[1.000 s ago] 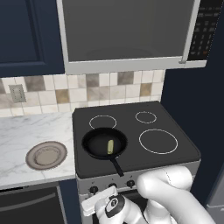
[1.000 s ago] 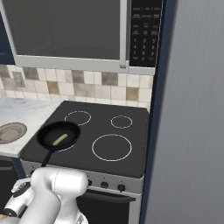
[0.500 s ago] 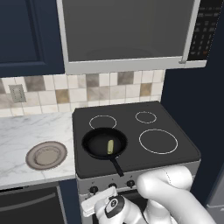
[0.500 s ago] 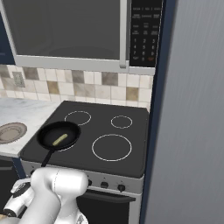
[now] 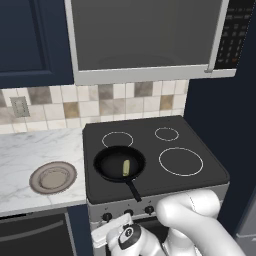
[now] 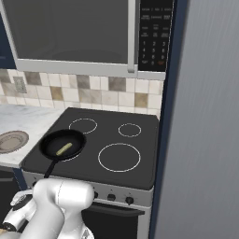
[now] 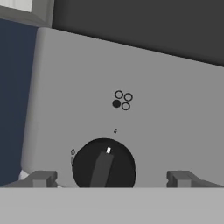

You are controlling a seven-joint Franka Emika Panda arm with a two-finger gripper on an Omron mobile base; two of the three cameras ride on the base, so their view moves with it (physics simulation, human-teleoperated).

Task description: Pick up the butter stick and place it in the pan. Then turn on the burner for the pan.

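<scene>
The butter stick (image 5: 126,166) is seen lying inside the pan (image 5: 119,164), which is set on the front left burner of the black glass cooktop (image 5: 150,155); the same pale yellow bar (image 6: 64,149) is shown in the right base view resting on the floor of the black frying pan (image 6: 62,144), with the straight handle pointed toward the front edge of the stove. A round grey-brown plate (image 5: 53,177) is placed on the white marble counter (image 5: 35,155) to the left of the stove, well apart from the pan. A microwave (image 5: 145,35) is mounted above the cooktop, and a tiled backsplash (image 5: 100,102) is visible behind it. A row of small dark knobs (image 5: 128,213) is set along the stove's grey front panel, just below the pan handle. In the hand view, the gripper (image 7: 109,179) is held directly in front of a black burner knob (image 7: 103,165) on that grey control panel (image 7: 153,109); the knob is framed between the two finger tips (image 7: 41,178), which are spread wide, one to each side, with nothing held and no contact with the knob apparent. A white pointer mark is shown on the knob near its upper edge, and a small four-circle burner diagram (image 7: 121,100), with one dot filled in dark, is printed on the panel above it.
</scene>
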